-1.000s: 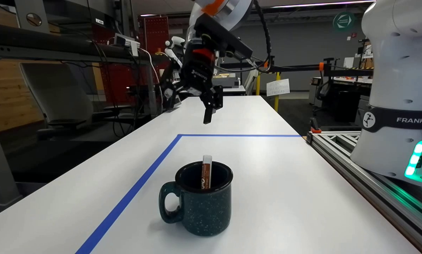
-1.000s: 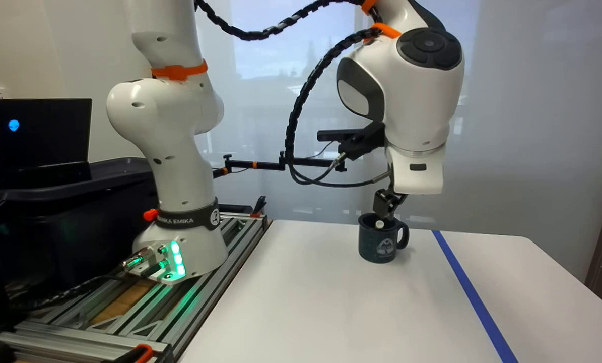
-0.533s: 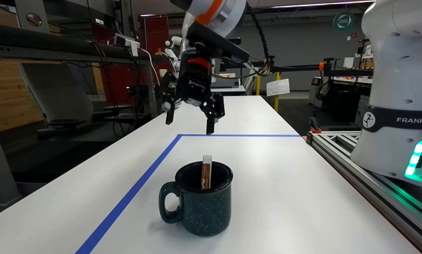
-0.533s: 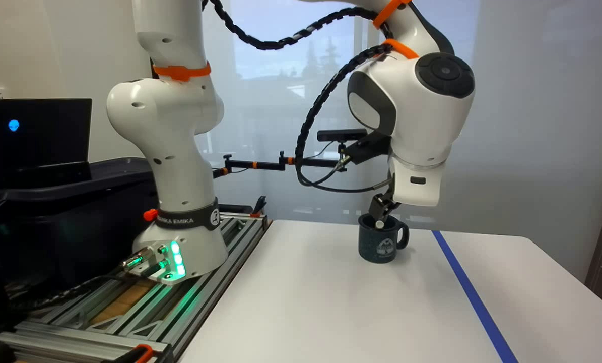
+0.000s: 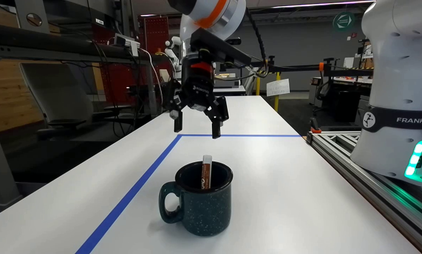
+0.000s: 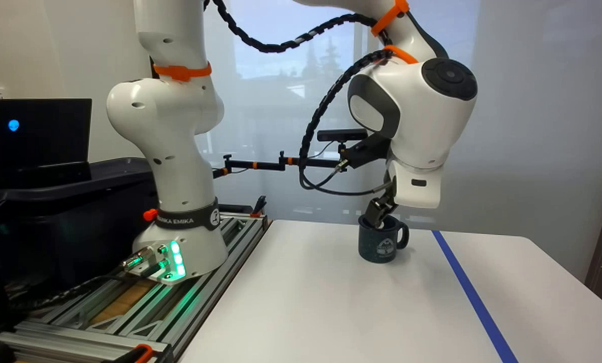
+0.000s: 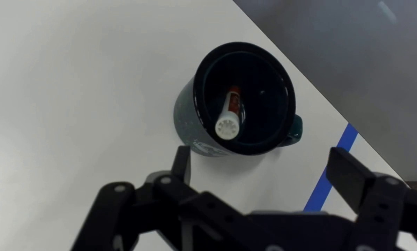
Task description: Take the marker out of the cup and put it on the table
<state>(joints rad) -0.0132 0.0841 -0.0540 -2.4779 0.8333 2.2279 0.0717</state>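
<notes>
The marker (image 5: 206,173) stands tilted inside the cup (image 5: 207,211), its white end above the rim and its reddish-brown part going down inside. The dark speckled cup stands upright on the white table (image 5: 285,194). In the wrist view the marker (image 7: 228,127) leans on the near left rim of the cup (image 7: 187,118). My gripper (image 5: 197,133) is open and empty, above the table and beyond the cup. In the wrist view its fingers (image 7: 182,164) stand wide apart, below the cup. In an exterior view the gripper (image 6: 378,217) overlaps the cup's rim and partly hides the marker's white end.
Blue tape (image 5: 136,190) runs along the table on the side of the cup's handle (image 5: 164,203). It also shows in the wrist view (image 7: 320,191). The robot's base (image 5: 401,148) stands on a metal frame at the table's edge. A chair (image 5: 59,95) is past the far side.
My gripper has come down and, in an exterior view, a little to the right, now lower over the table. The cup and marker have not moved.
</notes>
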